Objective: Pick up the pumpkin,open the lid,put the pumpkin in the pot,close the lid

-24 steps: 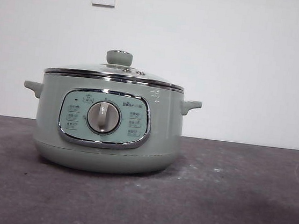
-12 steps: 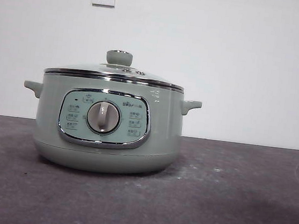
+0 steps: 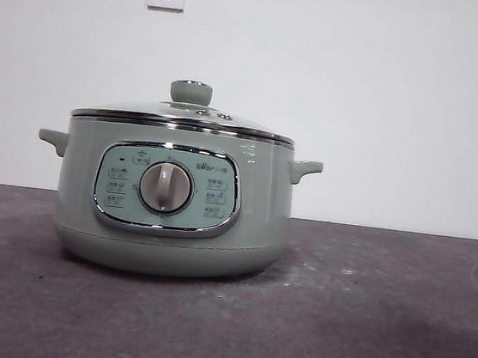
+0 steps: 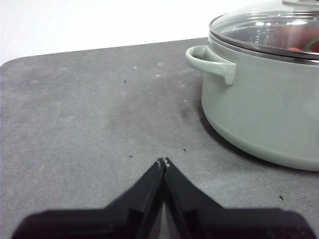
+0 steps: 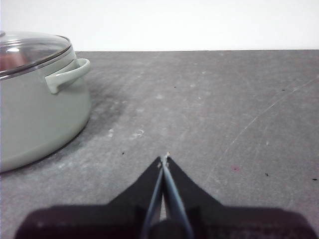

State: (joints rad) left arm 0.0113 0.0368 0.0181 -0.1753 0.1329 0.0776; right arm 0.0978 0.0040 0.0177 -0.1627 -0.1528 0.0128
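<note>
Left hand [image 4: 163,162]: two black jaws pressed together, empty, low over the dark grey tabletop [image 4: 89,109], near the pot's side handle.

Right hand [image 5: 164,158]: jaws likewise closed on nothing, at the pot's opposite flank, somewhat further off.

Large round pale sage-green electric pot [image 3: 174,197]: upright, chrome-framed panel and dial facing the front camera.

Round glass lid with steel rim and sage-green knob [image 3: 186,114]: seated on the pot's rim.

Small orange-red ribbed pumpkin [image 4: 299,37]: a red shape with a green stem shows through the glass, inside the pot; its axis cannot be told.

Judgement: the task appears finished; were a further move needed, the left hand looks nearer the pot.
</note>
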